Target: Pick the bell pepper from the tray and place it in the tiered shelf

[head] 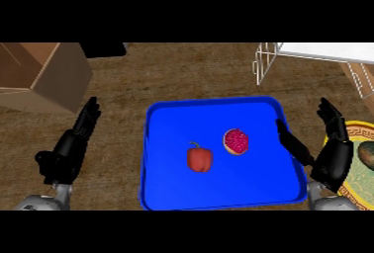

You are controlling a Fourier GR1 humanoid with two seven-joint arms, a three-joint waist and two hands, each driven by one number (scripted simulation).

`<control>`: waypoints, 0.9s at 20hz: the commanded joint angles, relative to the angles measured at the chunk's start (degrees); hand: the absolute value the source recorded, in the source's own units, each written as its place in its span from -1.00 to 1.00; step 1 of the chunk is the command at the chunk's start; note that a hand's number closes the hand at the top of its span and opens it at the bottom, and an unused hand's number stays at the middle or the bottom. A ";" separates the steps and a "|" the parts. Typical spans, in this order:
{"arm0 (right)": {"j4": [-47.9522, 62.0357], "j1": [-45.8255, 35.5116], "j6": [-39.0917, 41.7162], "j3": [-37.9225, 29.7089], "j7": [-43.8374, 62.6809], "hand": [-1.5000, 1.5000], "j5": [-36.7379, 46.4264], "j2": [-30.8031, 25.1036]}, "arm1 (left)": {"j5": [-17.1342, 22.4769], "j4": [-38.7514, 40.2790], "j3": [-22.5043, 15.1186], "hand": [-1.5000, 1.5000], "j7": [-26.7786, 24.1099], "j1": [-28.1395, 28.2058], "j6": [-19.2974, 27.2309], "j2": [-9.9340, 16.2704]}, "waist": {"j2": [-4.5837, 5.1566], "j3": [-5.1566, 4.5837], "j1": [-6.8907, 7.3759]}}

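Observation:
A red bell pepper (199,159) with a short stem lies near the middle of the blue tray (168,118). The white wire tiered shelf (314,54) stands at the far right corner, only partly in view. My left hand (70,146) is open to the left of the tray, fingers straight and pointing away. My right hand (330,148) is open at the tray's right edge, its thumb reaching over the rim. Neither hand touches the pepper.
A halved pomegranate-like fruit (236,141) lies on the tray right of the pepper. A brown cardboard box (40,74) stands at the far left. A yellow patterned plate (361,168) with a dark item sits at the right edge, behind my right hand.

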 commanded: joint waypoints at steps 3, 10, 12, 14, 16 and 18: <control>-12.14 11.69 -13.05 4.36 -9.37 -1.00 7.15 8.82 | -1.91 4.78 -1.38 0.00 -0.50 -4.15 -1.14 -2.30 | 0.07 0.21 3.08; -15.63 19.26 -2.42 15.73 8.11 -1.00 21.27 -0.51 | -3.59 6.66 -2.59 0.00 1.67 -8.25 -0.82 -5.25 | 0.34 0.00 4.13; -19.29 20.35 -1.60 16.90 16.38 -1.00 28.97 -0.90 | -2.23 5.60 -1.18 0.00 -0.35 -5.58 -3.19 -2.96 | 0.29 -0.14 4.70; -20.25 20.66 -0.08 20.03 21.74 -1.00 36.07 2.31 | -2.61 6.33 -1.26 0.00 1.37 -7.19 -3.05 -2.93 | 0.39 -0.27 4.72; -24.95 20.76 5.39 18.19 29.63 -1.00 40.83 1.03 | -3.75 5.59 -1.86 0.00 1.59 -6.69 -0.95 -4.41 | 0.26 -0.23 4.62; -25.01 20.11 10.53 19.47 34.92 -1.00 45.65 2.26 | -3.00 5.46 -1.64 0.00 2.68 -7.49 -2.31 -3.71 | 0.36 -0.31 4.87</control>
